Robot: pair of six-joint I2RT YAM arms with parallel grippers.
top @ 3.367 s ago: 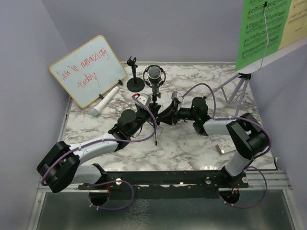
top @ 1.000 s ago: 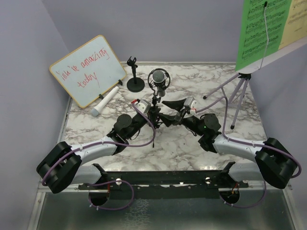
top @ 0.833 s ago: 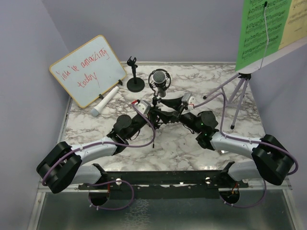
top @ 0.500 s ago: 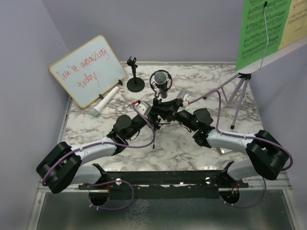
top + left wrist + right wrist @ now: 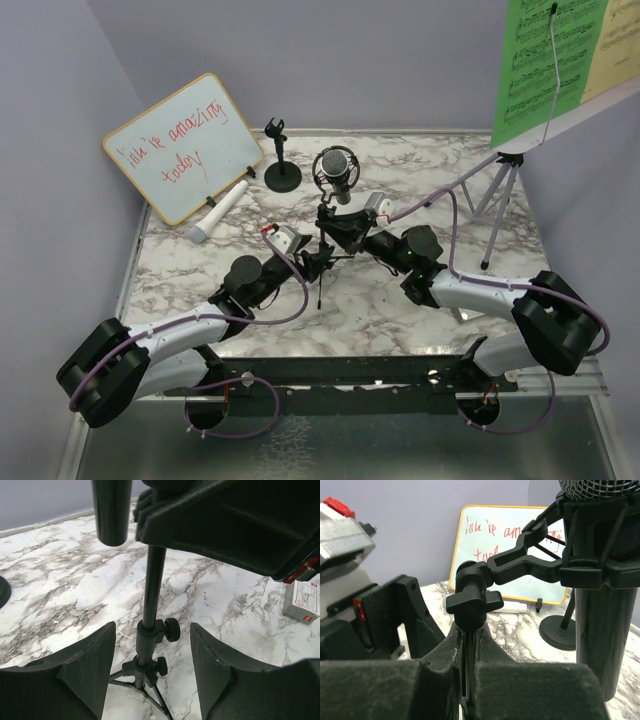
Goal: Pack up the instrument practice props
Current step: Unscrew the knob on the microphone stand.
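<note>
The left gripper [image 5: 152,645] now stands open, drawn back toward the table's [image 5: 400,325] near edge, while the right gripper [image 5: 468,645] clamps the mic tripod [image 5: 152,587] pole.

A wood-framed whiteboard [image 5: 183,145] with red handwriting stands tilted at the far left corner of the table [image 5: 390,310], well apart from both pairs of fingers, beyond them and to their left. In the right wrist view it shows past the right fingers [image 5: 395,680], against the lilac wall [image 5: 350,60]. A small flat white box [image 5: 301,601] with a red-marked label lies on the marble-patterned table, to the right of the left fingers [image 5: 75,675] and apart from them.
</note>
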